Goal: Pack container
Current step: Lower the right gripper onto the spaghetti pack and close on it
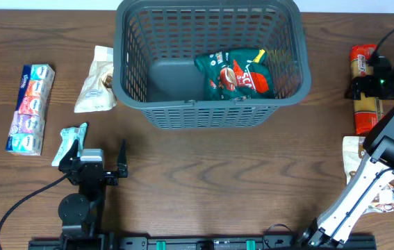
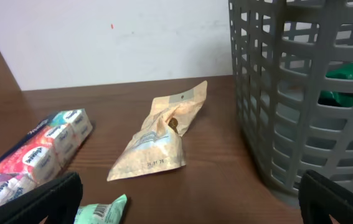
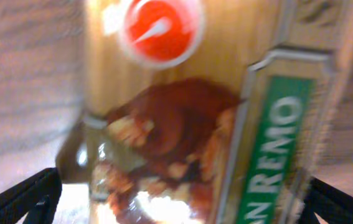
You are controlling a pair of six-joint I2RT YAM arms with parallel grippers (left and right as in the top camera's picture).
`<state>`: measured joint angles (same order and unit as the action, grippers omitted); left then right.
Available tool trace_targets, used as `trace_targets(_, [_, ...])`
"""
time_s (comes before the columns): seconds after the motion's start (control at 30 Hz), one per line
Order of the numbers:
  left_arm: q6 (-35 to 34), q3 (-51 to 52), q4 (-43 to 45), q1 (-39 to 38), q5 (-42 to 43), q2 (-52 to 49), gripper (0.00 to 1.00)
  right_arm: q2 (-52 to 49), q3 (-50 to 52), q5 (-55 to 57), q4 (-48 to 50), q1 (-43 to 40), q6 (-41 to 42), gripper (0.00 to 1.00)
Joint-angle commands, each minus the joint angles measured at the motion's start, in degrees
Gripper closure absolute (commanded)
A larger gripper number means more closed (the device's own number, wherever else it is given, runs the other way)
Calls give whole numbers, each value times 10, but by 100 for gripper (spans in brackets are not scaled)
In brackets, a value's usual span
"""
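The container [image 1: 210, 111], a big dark grey lattice basket, stands at the back centre and holds a green snack bag [image 1: 238, 73]. My left gripper [image 1: 98, 156] rests open near the front left, with a mint-green packet [image 1: 70, 142] beside its left finger. The left wrist view has the container wall [image 2: 288, 93] on the right, the mint packet [image 2: 101, 211] low down, and the left gripper [image 2: 182, 208] with nothing between its fingers. My right gripper [image 1: 367, 80] hovers open over a long red and yellow pasta pack [image 1: 363, 114]. That pack [image 3: 195, 112] fills the blurred right wrist view between the wide fingers of the right gripper [image 3: 182, 211].
A beige pouch [image 1: 96, 87] [image 2: 160, 134] lies just left of the basket. A multi-pack of tissues [image 1: 31, 107] [image 2: 33, 152] sits at the far left. A white printed packet [image 1: 384, 198] lies partly under the right arm at the front right.
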<state>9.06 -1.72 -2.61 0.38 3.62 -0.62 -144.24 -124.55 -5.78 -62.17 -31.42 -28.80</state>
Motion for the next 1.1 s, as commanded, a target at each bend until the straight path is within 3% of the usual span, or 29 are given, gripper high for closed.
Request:
trace_targets(0.0, [3,14,-12,3,-2,3,1,-47,17,25,19,-5,109,1])
trace_targets(0.13, [3,14,-12,3,-2,3,1,-47,16,53,43,-3,162,1])
trace_targets(0.33, [3,14,-12,3,-2,3,1,-47,16,73,37,0,176,2])
trace_targets(0.47, [3,14,-12,3,-2,3,1,-47,16,73,22,0,176,22])
trace_targets(1.07, [3,14,-12,3,-2,3,1,-47,-5,75,-42,-1,191,1])
